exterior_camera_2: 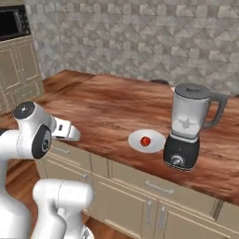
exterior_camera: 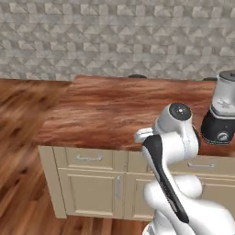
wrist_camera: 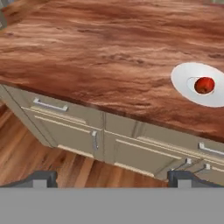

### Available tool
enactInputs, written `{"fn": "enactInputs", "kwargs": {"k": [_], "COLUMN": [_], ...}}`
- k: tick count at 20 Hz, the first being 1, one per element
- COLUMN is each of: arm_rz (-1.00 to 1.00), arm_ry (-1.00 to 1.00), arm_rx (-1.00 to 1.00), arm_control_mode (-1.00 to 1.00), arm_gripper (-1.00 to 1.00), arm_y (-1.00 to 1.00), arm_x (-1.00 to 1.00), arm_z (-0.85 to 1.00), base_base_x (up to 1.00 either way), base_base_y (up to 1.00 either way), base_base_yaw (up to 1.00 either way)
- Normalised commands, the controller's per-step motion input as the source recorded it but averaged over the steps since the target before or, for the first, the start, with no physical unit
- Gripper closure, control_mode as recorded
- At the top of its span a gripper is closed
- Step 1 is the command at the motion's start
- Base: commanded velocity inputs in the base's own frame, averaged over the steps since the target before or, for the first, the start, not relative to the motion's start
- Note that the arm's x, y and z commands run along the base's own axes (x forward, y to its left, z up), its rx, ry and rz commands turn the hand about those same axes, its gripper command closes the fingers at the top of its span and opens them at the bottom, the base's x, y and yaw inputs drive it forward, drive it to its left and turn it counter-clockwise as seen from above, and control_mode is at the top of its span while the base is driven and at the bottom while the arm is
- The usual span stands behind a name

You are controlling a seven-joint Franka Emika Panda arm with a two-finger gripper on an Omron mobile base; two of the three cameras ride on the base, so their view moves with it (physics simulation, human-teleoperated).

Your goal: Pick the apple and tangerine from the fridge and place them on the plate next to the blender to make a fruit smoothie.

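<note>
The red apple (exterior_camera_2: 145, 141) (wrist_camera: 204, 85) lies on the white plate (exterior_camera_2: 134, 140) (wrist_camera: 180, 78), which sits on the wooden counter just left of the blender (exterior_camera_2: 186, 126) (exterior_camera: 222, 110). My gripper (wrist_camera: 113, 179) is open and holds nothing. It hangs in front of the counter's edge, over the cabinet fronts, well to the left of the plate. Its two dark fingertips (wrist_camera: 43, 177) stand far apart at the bottom of the hand view. The tangerine and the fridge are out of view.
The wooden counter (exterior_camera: 114, 110) runs back to a grey tiled wall. Beige drawers and cabinet doors (wrist_camera: 94, 135) sit below it, above a wooden floor. A microwave (exterior_camera_2: 13, 22) is built into tall cabinets at the far left.
</note>
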Motion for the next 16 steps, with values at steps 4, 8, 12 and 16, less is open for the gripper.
{"fn": "enactInputs", "kwargs": {"k": [4, 8, 12, 16], "arm_rz": [0.0, 0.0, 0.0, 0.0], "arm_ry": [0.0, 0.0, 0.0, 0.0], "arm_rx": [0.0, 0.0, 0.0, 0.0], "arm_control_mode": [1.0, 1.0, 1.0, 1.0], "arm_gripper": [-1.0, -1.0, -1.0, -1.0], "arm_y": [0.0, 0.0, 0.0, 0.0], "arm_x": [0.0, 0.0, 0.0, 0.0], "arm_z": [0.0, 0.0, 0.0, 0.0], "base_base_x": [-0.09, 0.0, 0.63, 1.0], "base_base_y": [0.15, 0.7, 1.0, 0.89], "base_base_yaw": [1.0, 0.87, 0.56, 0.38]}}
